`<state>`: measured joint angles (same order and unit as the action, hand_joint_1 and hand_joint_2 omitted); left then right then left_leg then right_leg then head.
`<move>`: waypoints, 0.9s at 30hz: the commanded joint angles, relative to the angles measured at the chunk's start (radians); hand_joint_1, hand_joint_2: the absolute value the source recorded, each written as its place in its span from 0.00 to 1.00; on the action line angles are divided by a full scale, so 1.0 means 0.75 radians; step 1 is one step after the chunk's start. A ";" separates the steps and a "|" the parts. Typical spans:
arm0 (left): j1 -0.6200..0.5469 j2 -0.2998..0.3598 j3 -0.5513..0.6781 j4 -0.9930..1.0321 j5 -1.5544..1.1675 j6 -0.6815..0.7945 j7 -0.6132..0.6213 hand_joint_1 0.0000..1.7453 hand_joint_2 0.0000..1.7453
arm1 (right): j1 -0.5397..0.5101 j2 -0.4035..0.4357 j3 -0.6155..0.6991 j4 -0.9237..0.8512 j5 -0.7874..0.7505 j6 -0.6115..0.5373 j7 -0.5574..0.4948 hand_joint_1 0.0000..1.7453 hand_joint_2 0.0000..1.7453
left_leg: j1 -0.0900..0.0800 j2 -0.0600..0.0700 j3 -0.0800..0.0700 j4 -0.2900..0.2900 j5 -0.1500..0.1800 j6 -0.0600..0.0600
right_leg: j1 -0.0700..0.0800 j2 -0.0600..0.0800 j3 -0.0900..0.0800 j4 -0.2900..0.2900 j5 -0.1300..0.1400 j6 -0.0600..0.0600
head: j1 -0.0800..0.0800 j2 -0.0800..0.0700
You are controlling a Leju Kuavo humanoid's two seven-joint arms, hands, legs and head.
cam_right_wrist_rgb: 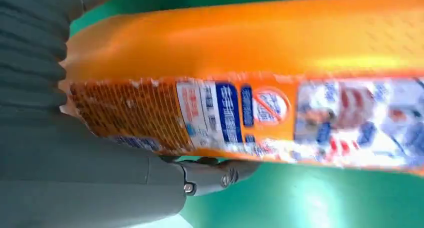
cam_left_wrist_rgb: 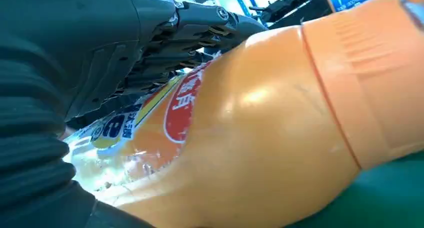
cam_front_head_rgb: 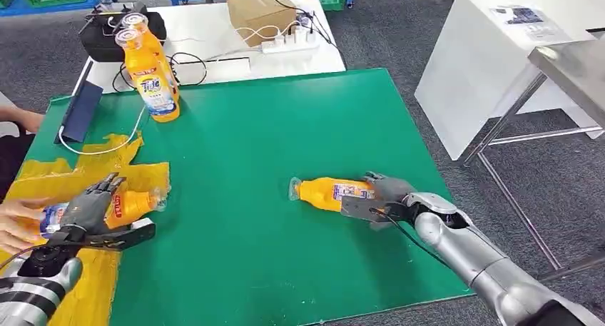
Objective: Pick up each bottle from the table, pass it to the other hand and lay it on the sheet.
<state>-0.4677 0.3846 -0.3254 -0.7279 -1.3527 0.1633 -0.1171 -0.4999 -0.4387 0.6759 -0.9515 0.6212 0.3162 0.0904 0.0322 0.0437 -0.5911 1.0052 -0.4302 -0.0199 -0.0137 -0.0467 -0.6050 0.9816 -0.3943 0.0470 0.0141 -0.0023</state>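
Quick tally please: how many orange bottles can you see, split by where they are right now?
In the left hand, over the yellow sheet: 1 orange bottle
In the right hand, on the green mat: 1 bottle
Standing at the mat's far left corner: 2 bottles
Total: 4

Four orange bottles (cam_front_head_rgb: 152,80), one yellow sheet (cam_front_head_rgb: 93,269), one green mat (cam_front_head_rgb: 271,148), one cardboard box (cam_front_head_rgb: 260,12).

An orange bottle (cam_front_head_rgb: 329,192) with a blue, white and red label is seen on a green table (cam_front_head_rgb: 285,126). A yellow sheet (cam_front_head_rgb: 43,176) is shown beside two orange standing bottles (cam_front_head_rgb: 151,75) bearing blue lettering.
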 commanded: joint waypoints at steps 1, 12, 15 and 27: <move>-0.270 -0.205 -0.147 0.304 0.002 -0.009 -0.041 0.00 1.00 | 0.094 -0.094 0.211 0.204 0.123 0.050 -0.082 1.00 1.00 | 0.000 -0.019 0.003 -0.003 0.003 0.005 | 0.000 -0.010 0.008 -0.005 -0.001 -0.002 | 0.000 0.000; -0.055 -0.264 0.248 -0.164 0.751 -0.124 -0.326 0.00 1.00 | 0.246 -0.033 -0.021 0.095 0.012 -0.036 -0.032 1.00 1.00 | 0.001 -0.014 0.012 -0.004 0.000 0.005 | 0.001 -0.006 0.016 -0.009 -0.001 -0.001 | 0.001 0.000; 0.176 -0.312 0.502 -0.586 1.316 -0.441 -0.371 0.00 1.00 | 0.207 0.120 -0.147 0.152 -0.063 -0.116 -0.066 1.00 1.00 | 0.001 -0.004 0.013 -0.002 -0.002 0.004 | 0.001 0.000 0.015 -0.008 0.000 0.000 | 0.001 0.000; 0.417 -0.349 0.679 -0.903 1.632 -0.618 -0.290 0.00 0.00 | 0.270 0.303 -0.365 -0.059 -0.186 -0.259 -0.090 1.00 1.00 | 0.002 0.024 0.010 -0.002 -0.010 -0.001 | 0.002 0.029 -0.001 -0.002 0.002 -0.005 | -0.001 0.000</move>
<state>-0.1962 0.1698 0.0859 -1.3093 -0.1339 -0.2918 -0.3460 -0.3281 -0.2864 0.4749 -0.9739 0.4875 0.1137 0.0183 0.0342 0.0660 -0.5846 1.0045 -0.4371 -0.0227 -0.0115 -0.0247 -0.6063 0.9801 -0.3925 0.0446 0.0137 -0.0023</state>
